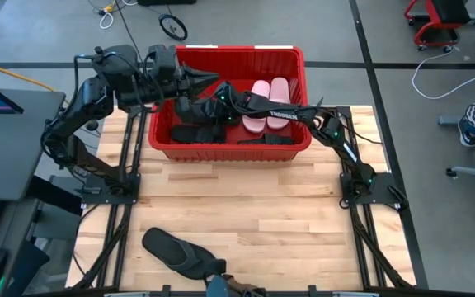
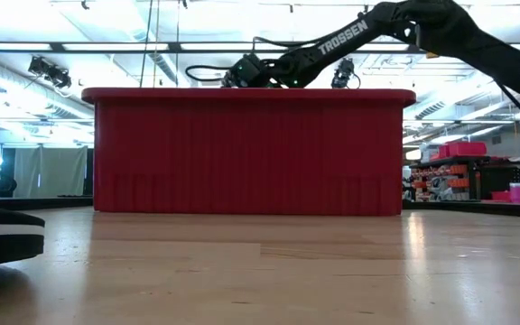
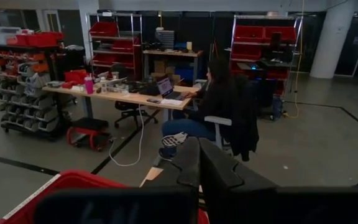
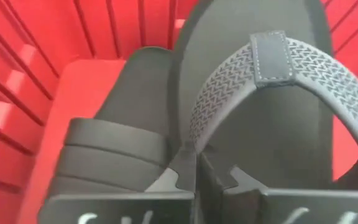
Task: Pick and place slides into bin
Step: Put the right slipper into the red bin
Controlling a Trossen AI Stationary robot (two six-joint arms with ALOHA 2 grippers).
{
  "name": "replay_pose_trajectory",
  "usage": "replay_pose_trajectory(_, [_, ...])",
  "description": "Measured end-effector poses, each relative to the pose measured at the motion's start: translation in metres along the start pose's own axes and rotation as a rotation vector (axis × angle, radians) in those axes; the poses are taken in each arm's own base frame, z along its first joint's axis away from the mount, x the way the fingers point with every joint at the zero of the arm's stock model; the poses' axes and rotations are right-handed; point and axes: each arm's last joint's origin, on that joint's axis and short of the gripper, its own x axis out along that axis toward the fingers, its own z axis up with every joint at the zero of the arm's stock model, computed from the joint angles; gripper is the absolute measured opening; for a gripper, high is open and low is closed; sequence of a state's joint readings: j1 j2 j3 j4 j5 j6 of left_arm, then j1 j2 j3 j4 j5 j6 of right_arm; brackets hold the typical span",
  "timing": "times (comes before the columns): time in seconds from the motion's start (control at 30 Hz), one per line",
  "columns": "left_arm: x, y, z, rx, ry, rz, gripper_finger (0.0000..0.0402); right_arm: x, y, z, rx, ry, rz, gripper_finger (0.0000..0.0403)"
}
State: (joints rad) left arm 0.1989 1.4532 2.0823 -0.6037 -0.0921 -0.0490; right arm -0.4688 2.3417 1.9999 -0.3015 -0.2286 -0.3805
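Reaching into the red bin (image 1: pixel 163 142) at twelve o'clock on the table (image 1: pixel 246 206), right gripper (image 1: pixel 207 106) pointing its closed fingers at a black flip-flop (image 4: pixel 272 112) over a black slide (image 4: pixel 114 155). Hovering over the bin's nine o'clock rim, left gripper (image 1: pixel 209 80) pinched together, holding nothing. Lying inside: pink slides (image 1: pixel 270 104). Resting at six o'clock: another black flip-flop (image 1: pixel 176 250).

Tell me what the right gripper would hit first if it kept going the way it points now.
Probably the black flip-flop: the right gripper, reaching into the red bin, points straight at its sole below the textured strap. A black slide lies just beside it. Depth is unclear.
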Motion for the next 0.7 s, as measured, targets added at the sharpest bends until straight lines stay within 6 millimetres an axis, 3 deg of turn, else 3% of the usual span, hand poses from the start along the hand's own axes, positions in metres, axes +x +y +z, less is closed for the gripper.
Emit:
replay_pose_trajectory(0.23, [0.000,0.000,0.000,0.000,0.000,0.000,0.0024,-0.001,-0.005,0.004,-0.076,-0.018,-0.064,0.0004])
replay_pose_trajectory(0.47, [0.000,0.000,-0.002,0.001,0.018,0.001,0.0012,-0.002,-0.010,0.002,-0.118,-0.001,-0.112,0.0004])
replay_pose_trajectory(0.7, [0.001,0.000,-0.003,0.002,0.030,0.001,0.0013,-0.002,-0.009,-0.002,-0.025,0.028,-0.084,0.0004])
